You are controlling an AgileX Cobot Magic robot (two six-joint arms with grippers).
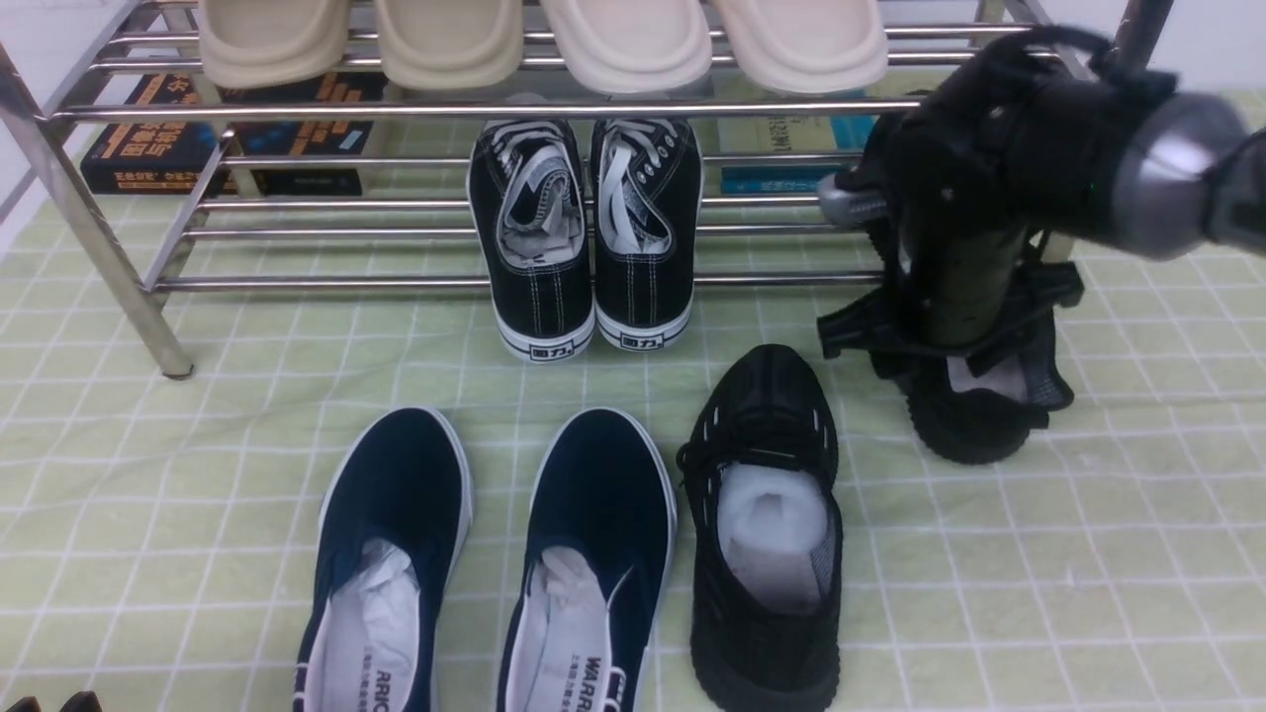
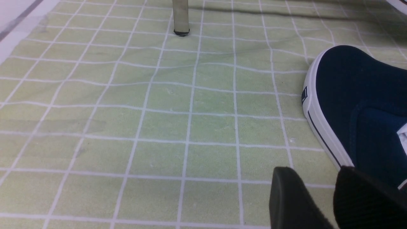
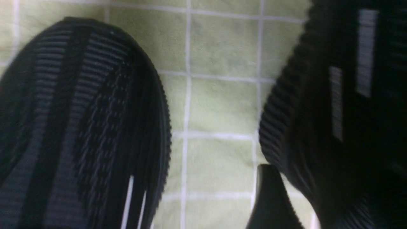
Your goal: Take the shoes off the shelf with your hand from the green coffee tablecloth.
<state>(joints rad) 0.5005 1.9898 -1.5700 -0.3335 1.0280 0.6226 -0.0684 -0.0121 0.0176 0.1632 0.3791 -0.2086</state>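
One black knit sneaker [image 1: 767,534] with white paper stuffing lies on the green coffee tablecloth [image 1: 1088,554], right of the navy pair; its ribbed toe [image 3: 82,127] fills part of the right wrist view. The other black knit sneaker [image 1: 974,430] is at the right end of the chrome shelf [image 1: 495,282], heel toward me, with my right gripper [image 1: 964,346] closing on it from above. In the right wrist view one black finger [image 3: 270,203] is at that shoe's ribbed side [image 3: 334,127]; the other finger is hidden. My left gripper [image 2: 318,203] hangs open and empty over the cloth.
Black canvas lace-ups [image 1: 584,237] stand on the lower rails. Beige slippers [image 1: 633,40] line the upper tier, with books [image 1: 158,148] behind. Two navy slip-ons [image 1: 396,554] lie at the front; one [image 2: 356,105] is beside my left fingers. A shelf leg [image 2: 180,16] stands on the cloth.
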